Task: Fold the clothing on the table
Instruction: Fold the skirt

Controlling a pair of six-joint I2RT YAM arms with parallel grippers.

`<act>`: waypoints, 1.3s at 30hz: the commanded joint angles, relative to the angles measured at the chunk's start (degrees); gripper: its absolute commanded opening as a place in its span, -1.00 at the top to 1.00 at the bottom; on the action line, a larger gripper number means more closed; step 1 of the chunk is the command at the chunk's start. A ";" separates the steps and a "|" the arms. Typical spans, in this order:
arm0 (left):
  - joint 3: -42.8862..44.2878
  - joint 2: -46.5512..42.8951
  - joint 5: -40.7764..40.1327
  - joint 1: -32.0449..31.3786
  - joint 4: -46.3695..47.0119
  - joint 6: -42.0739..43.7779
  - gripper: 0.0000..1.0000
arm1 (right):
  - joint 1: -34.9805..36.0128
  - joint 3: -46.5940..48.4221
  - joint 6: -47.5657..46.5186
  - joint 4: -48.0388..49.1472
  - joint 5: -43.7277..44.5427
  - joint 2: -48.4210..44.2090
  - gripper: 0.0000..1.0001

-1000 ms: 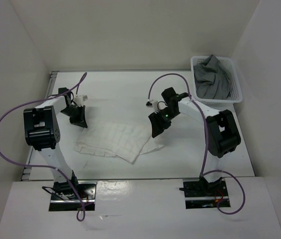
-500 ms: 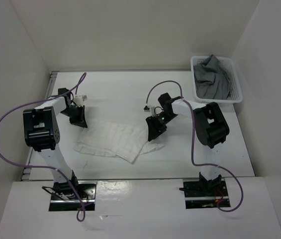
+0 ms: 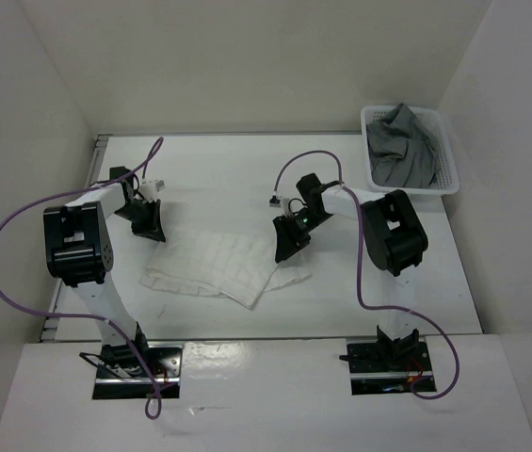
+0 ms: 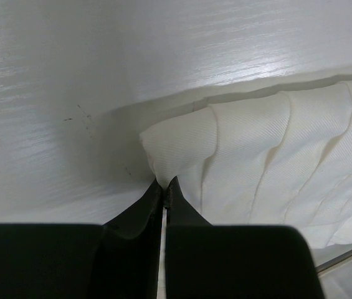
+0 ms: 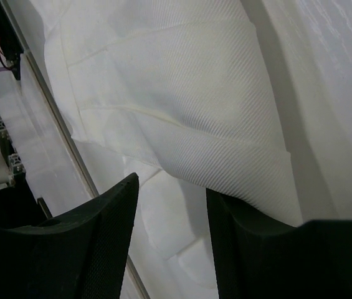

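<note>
**Right arm pulled in over the skirt edge; left grip unchanged**

Right arm has folded inward since a second ago: its elbow has swung left and away from me, and the right end effector (image 3: pixel 289 247) has slid a little left along the skirt's right edge. Left arm has not shifted.

Nearest me, the skirt (image 3: pixel 214 264) lies flat on the surface (image 3: pixel 218 179), between the two arms, with a second layer showing at its right corner.

Left end effector (image 3: pixel 148 224) is at the skirt's upper left corner. From the left wrist view I see its fingertips (image 4: pixel 164 184) pressed together, pinching that corner, pleats fanning off to the right.

Right end effector (image 5: pixel 171 193) sits low over the right edge. Its jaws stand apart with a fold of fabric at the tips. I cannot tell whether the cloth is between them.

Far right corner: a basket (image 3: pixel 449 174) holding a grey garment (image 3: pixel 399 146), well apart from the skirt.
</note>
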 commanded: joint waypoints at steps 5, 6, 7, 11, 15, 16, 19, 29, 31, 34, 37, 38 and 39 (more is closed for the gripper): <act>-1.26 0.72 -1.90 0.00 1.13 -0.50 1.00 | 0.40 3.22 1.14 3.58 -2.57 2.04 0.11; -1.26 0.72 -1.90 0.00 1.13 -0.50 1.00 | 0.40 3.22 1.66 3.58 -2.57 2.04 0.20; -1.26 0.72 -1.90 0.00 1.13 -0.50 1.00 | 0.40 3.22 1.67 3.58 -2.57 2.56 0.25; -1.26 0.72 -1.90 0.00 1.13 -0.50 1.00 | 0.40 3.22 1.67 3.58 -2.57 2.56 0.56; -1.26 1.25 -1.90 0.00 1.13 -0.50 1.00 | 0.40 3.22 1.67 3.58 -2.05 2.04 0.91; -1.26 1.25 -1.90 0.00 1.13 -0.50 1.00 | 0.40 3.74 1.67 3.58 -0.74 1.43 1.00; -1.26 1.25 -1.90 0.00 1.13 -0.50 1.00 | 0.40 3.75 1.67 3.58 1.28 -0.51 1.00; -1.26 1.78 -1.28 0.00 1.13 0.02 1.00 | -1.36 11.83 1.67 -0.81 5.60 -3.85 1.00; -1.26 1.78 -1.28 0.00 1.13 0.02 1.00 | -1.36 13.59 1.67 -1.34 5.60 -4.38 1.00; -1.26 1.78 -1.28 0.00 1.13 0.55 1.00 | -1.36 15.35 1.67 -2.74 5.60 -4.38 1.00; -1.26 1.78 -0.76 0.00 1.13 0.55 1.00 | -1.36 17.54 1.67 -3.27 5.60 -4.38 1.00; -1.26 1.78 -0.76 0.00 1.13 0.55 1.00 | -1.36 18.07 1.67 -3.88 5.60 -3.86 1.00; -1.26 1.78 -0.76 0.00 1.13 0.55 1.00 | -1.36 18.95 1.67 -3.89 5.60 -3.85 1.00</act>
